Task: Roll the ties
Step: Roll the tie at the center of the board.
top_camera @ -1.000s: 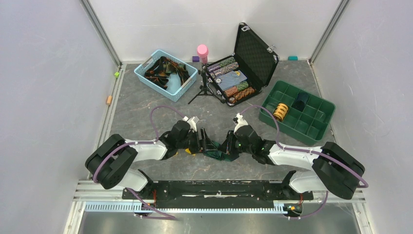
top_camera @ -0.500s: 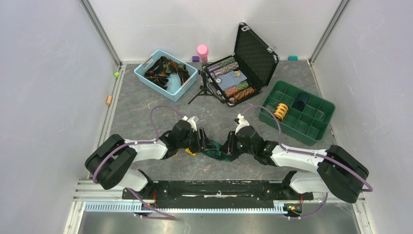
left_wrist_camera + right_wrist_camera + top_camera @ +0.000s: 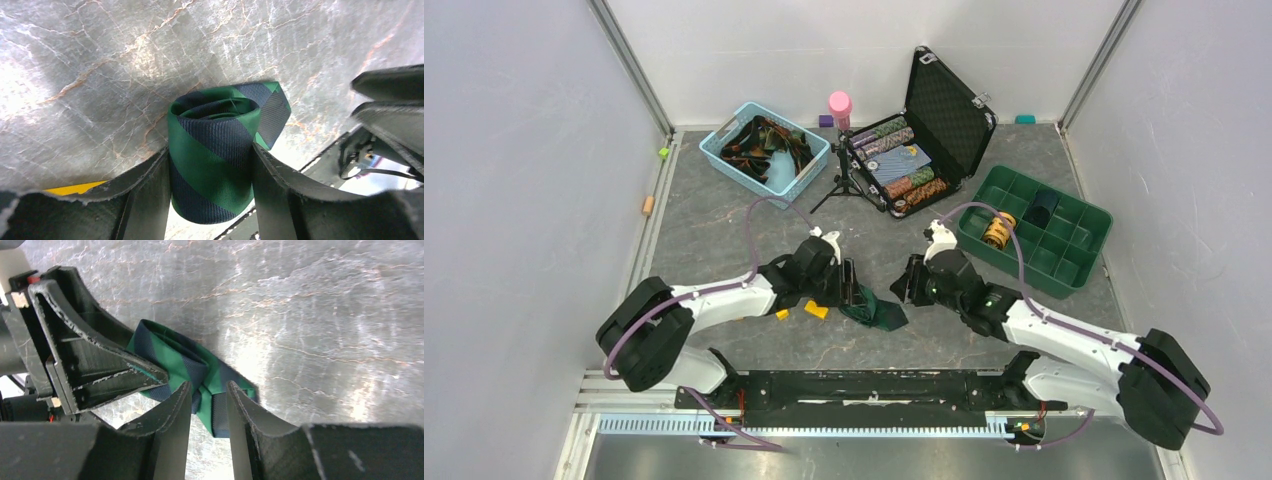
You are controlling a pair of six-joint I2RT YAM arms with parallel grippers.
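Tie (image 3: 215,165) is seen as woven cloth, finely ribbed, with a slight sheen. Table (image 3: 100,60) is finished in a grey marble look, glossy under glare. Left fingers (image 3: 145,200) are moulded in matt black plastic, edges left rough. Basket (image 3: 796,180) and tray (image 3: 1069,250) are made of smooth plastic. Case lid (image 3: 946,110) is lined with dimpled foam.

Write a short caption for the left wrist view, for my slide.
Left gripper clamps a rolled green-and-navy tie, with the grey marbled table behind it.
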